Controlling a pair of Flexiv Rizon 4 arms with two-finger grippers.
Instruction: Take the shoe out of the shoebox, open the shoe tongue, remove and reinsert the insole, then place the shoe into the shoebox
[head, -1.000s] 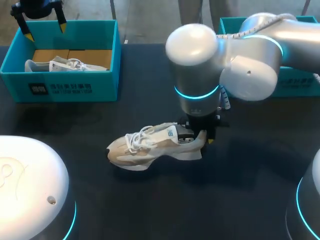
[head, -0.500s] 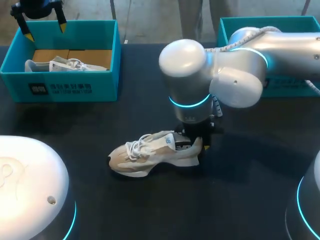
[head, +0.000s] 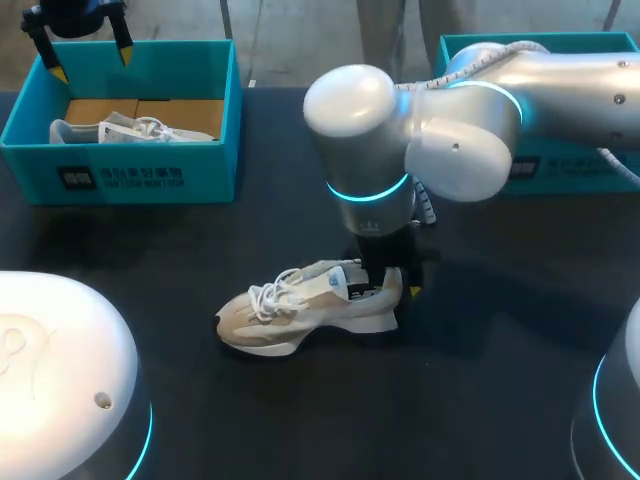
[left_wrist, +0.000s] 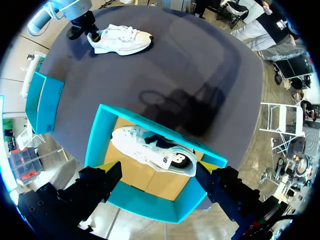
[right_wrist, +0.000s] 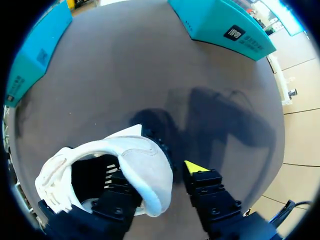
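Head view: the shoe (head: 305, 305) stands upright on its sole on the dark worktop (head: 500, 400), outside the shoebox (head: 130, 175). Its upper is cream and beige with white laces, a white sole, a blue mark on the side and a dark lining.

The right pincer (head: 395, 285) comes down on the shoe from above at the heel end. The toe points away from this pincer, toward the shoebox side of the worktop.

In the right wrist view one finger sits inside the shoe opening. The other finger, with its yellow tip (right_wrist: 194, 167), is outside behind the heel. The heel wall is loosely between them, as this pincer is opening and letting go of the shoe.

The right arm (head: 470, 120) reaches in over the worktop and carries a ring of cyan light above the wrist.

The left pincer (head: 93, 65) hangs over the far edge of the shoebox, well apart from the shoe. Its fingers are spread wide and hold nothing.

The shoebox is teal with a brown cardboard floor. A second shoe (left_wrist: 152, 152), white with a dark lining, sits upright on its sole under the left pincer.

A second teal box (head: 590, 170) stands on the worktop beyond the right arm.
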